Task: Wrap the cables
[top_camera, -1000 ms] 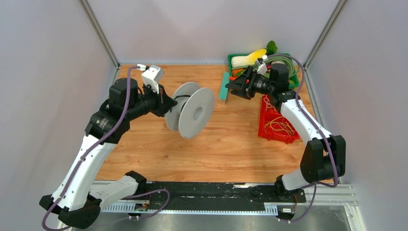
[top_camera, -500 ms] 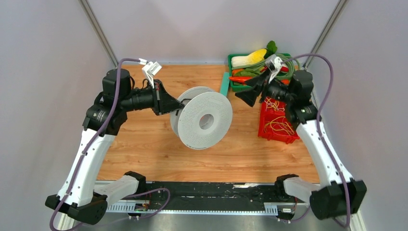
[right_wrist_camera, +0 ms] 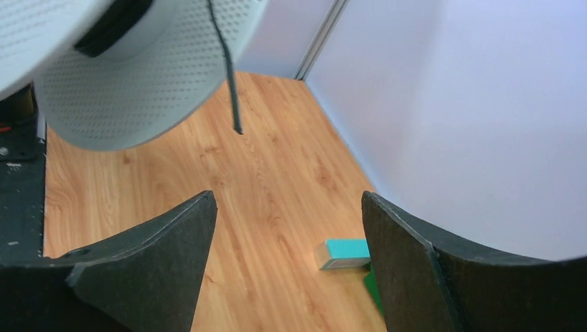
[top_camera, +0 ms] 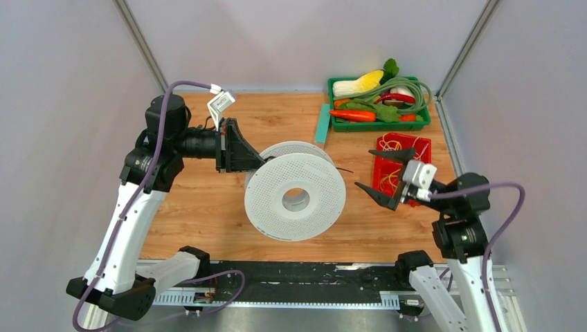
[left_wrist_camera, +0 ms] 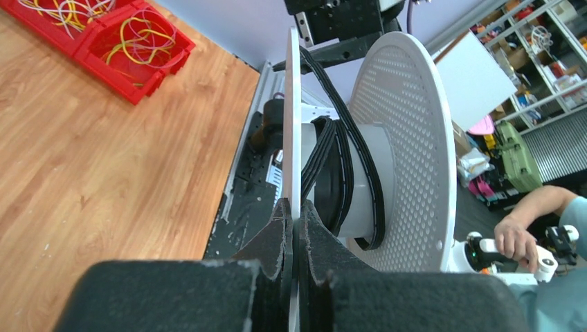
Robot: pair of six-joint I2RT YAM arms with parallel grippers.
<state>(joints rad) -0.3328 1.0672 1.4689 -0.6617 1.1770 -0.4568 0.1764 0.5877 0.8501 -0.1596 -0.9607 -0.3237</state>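
**Wound cable with a free tail, spread end effector alongside**

Risk, as a judgement: the unsecured tail (right_wrist_camera: 232, 90) may be letting the turns slacken off the hub, and the edge-only pinch may be letting the spool (top_camera: 294, 197) pivot. The left end effector (left_wrist_camera: 293, 221) is pinching one flange, at centre of the top view. The cable (left_wrist_camera: 346, 138) is lying wound on the hub, its tail hanging past the spool's right edge. The right end effector (top_camera: 370, 170), fingers spread, is pointing at the tail, near but apart.
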